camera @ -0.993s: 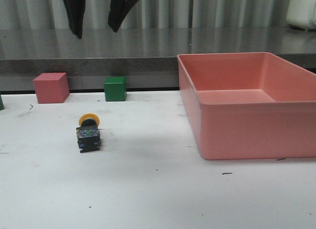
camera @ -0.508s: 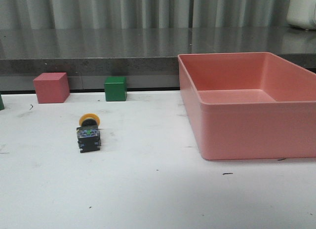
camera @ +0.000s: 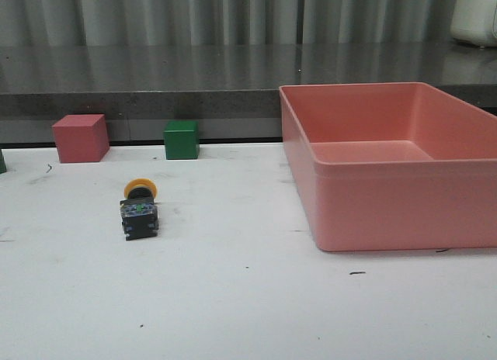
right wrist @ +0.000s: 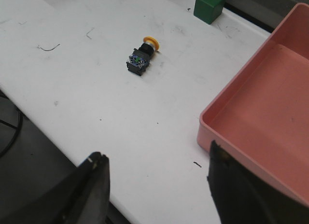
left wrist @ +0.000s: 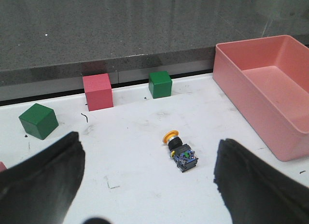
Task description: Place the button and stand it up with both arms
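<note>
Left of the pink bin [camera: 388,162], front view, the button [camera: 139,209] lies tipped over on my bench [camera: 248,306], no claw visible. Left wrist: my left claw [left wrist: 149,180] gapes wide, empty. Right wrist: right claw [right wrist: 157,185] wide too. Its round cap may roll when nudged.

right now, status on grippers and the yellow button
Left gripper and right gripper open, empty, high above table. Yellow-capped black push-button on its side, untouched. Nothing in the way.
</note>
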Controlling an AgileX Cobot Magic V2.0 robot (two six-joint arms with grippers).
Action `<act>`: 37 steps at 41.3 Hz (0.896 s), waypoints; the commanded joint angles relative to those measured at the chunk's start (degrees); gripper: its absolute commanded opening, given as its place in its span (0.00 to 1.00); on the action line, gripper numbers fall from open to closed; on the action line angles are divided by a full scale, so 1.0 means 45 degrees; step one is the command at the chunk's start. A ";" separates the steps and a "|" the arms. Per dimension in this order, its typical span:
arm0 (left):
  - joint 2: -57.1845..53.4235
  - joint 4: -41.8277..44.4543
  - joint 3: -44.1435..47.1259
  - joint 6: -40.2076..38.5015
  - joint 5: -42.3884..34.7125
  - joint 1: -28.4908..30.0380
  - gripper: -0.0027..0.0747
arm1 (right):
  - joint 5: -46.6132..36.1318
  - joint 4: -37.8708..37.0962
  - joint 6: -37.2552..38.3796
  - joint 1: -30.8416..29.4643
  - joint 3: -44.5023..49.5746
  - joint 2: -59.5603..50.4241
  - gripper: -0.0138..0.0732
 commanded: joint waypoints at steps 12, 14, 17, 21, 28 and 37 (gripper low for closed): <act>0.0171 -0.0142 -0.0455 -0.0025 -0.1002 -0.0102 0.74 | -0.1134 -0.0144 -0.0917 -0.0050 0.1935 -0.2967 0.70; 0.0171 -0.0142 -0.0455 -0.0025 -0.1002 -0.0102 0.74 | -0.1122 -0.0144 -0.0917 -0.0050 0.1977 -0.3077 0.70; 0.0171 -0.0142 -0.0455 -0.0025 -0.1002 -0.0102 0.74 | -0.1172 -0.0140 -0.0917 -0.0050 0.1977 -0.3096 0.70; 0.0171 -0.0142 -0.0455 -0.0025 -0.1002 -0.0102 0.74 | -0.1233 -0.0140 -0.0917 -0.0050 0.1977 -0.3096 0.70; 0.0171 -0.0142 -0.0455 -0.0025 -0.1037 -0.0102 0.74 | -0.1221 -0.0140 -0.0917 -0.0050 0.1977 -0.3096 0.70; 0.0171 -0.0198 -0.0455 -0.0025 -0.1064 -0.0102 0.74 | -0.1221 -0.0140 -0.0917 -0.0050 0.1977 -0.3096 0.70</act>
